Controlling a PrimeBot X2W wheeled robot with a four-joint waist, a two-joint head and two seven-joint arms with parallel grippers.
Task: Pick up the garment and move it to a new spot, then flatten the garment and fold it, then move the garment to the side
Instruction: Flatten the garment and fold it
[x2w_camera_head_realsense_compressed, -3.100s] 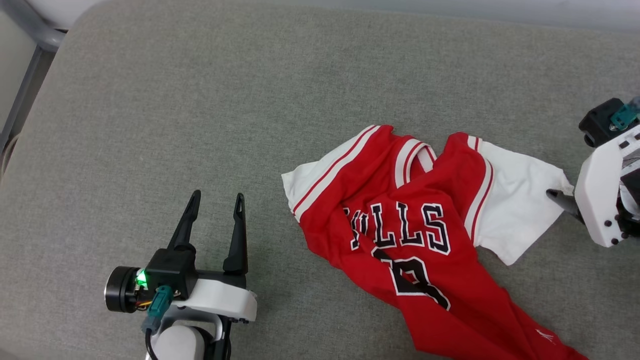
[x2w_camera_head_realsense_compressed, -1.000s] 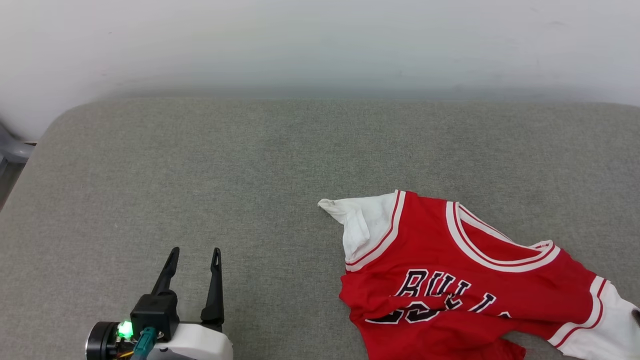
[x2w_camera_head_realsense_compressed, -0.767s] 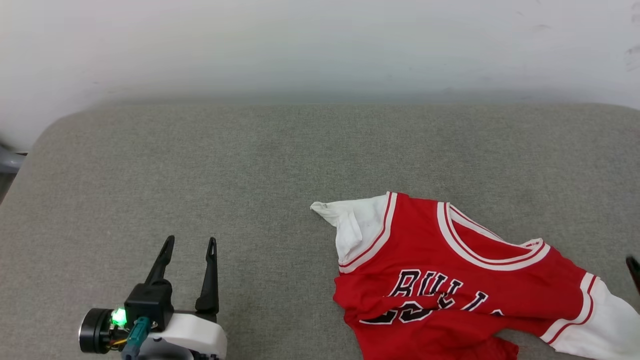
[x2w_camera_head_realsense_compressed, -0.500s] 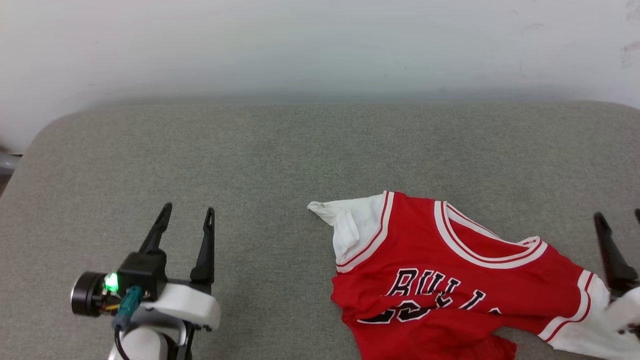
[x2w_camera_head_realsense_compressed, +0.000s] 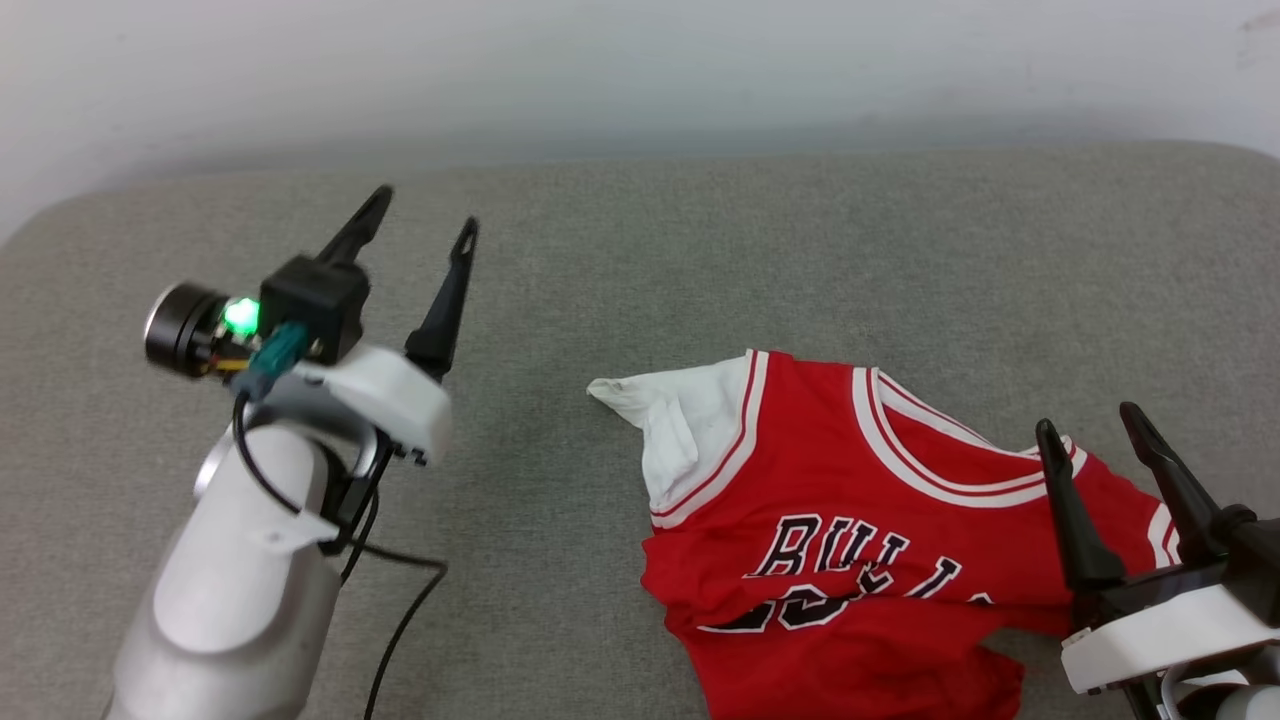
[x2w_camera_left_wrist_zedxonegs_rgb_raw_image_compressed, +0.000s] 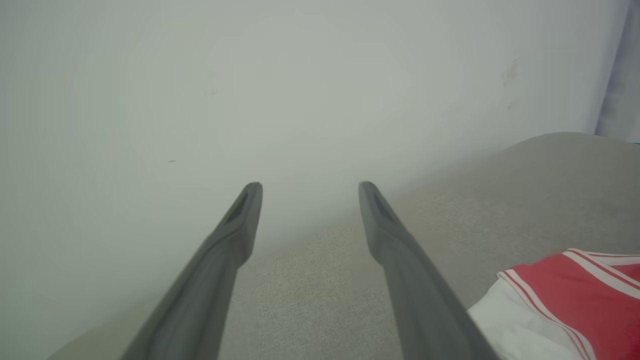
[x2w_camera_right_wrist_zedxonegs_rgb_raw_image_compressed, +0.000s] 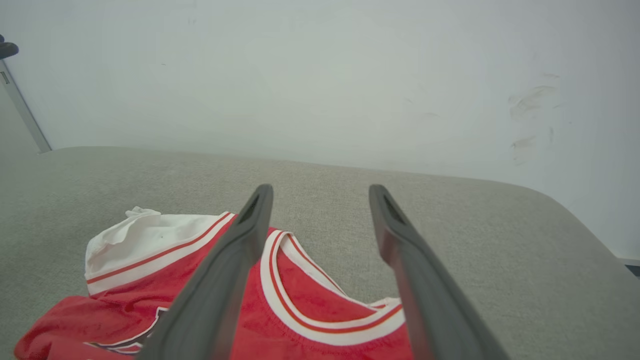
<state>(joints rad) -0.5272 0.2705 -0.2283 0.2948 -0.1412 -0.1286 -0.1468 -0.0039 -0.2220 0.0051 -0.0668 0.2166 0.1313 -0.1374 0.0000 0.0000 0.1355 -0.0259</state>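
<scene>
The garment (x2w_camera_head_realsense_compressed: 850, 520), a red jersey with white sleeves and black lettering, lies rumpled on the grey cushioned surface (x2w_camera_head_realsense_compressed: 620, 260) at the lower right of the head view. Its left sleeve (x2w_camera_head_realsense_compressed: 680, 420) is creased and points left. My right gripper (x2w_camera_head_realsense_compressed: 1090, 420) hovers open over the garment's right shoulder, holding nothing. In the right wrist view the neckline (x2w_camera_right_wrist_zedxonegs_rgb_raw_image_compressed: 300, 300) sits below the open right gripper (x2w_camera_right_wrist_zedxonegs_rgb_raw_image_compressed: 320, 192). My left gripper (x2w_camera_head_realsense_compressed: 420, 210) is raised at the left, open and empty, well clear of the cloth. The left wrist view shows the left gripper (x2w_camera_left_wrist_zedxonegs_rgb_raw_image_compressed: 310, 187) and a sleeve edge (x2w_camera_left_wrist_zedxonegs_rgb_raw_image_compressed: 525, 325).
A pale wall (x2w_camera_head_realsense_compressed: 640, 70) runs along the back of the grey surface. Bare cushion stretches between the left arm and the garment. The surface's rounded right corner (x2w_camera_right_wrist_zedxonegs_rgb_raw_image_compressed: 575, 210) shows in the right wrist view. A cable (x2w_camera_head_realsense_compressed: 400, 610) hangs from my left arm.
The right gripper rose over the garment's right shoulder. The left arm lifted up and forward. The camera tilted, shifting the whole picture.
</scene>
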